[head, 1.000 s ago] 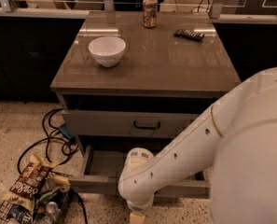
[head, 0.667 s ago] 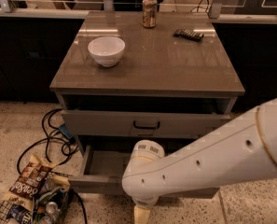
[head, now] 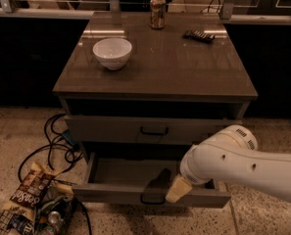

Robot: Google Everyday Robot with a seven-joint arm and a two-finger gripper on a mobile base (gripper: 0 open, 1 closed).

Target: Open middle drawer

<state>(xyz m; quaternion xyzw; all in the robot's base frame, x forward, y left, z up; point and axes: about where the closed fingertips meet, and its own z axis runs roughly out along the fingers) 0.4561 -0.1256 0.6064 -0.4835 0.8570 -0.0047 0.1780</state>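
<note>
The middle drawer (head: 106,192) of a grey cabinet (head: 159,75) stands pulled out toward the near side, its plain tray bare to view and its small black bar handle (head: 152,199) at the centre of the front. The robot's white arm (head: 243,163) reaches in from the right, and its cream-tipped gripper (head: 177,189) hangs at the drawer's front edge, just right of the handle; whether the gripper is parted or closed cannot be told. Above, the upper drawer (head: 110,129) sits flush with the cabinet. On the cabinet's top are a white bowl (head: 112,53) at the left, a drink can (head: 157,11) at the far edge, and a black remote (head: 199,35) to the far right. On the speckled floor to the left lie black cables (head: 54,141) and a snack bag (head: 25,195).
</note>
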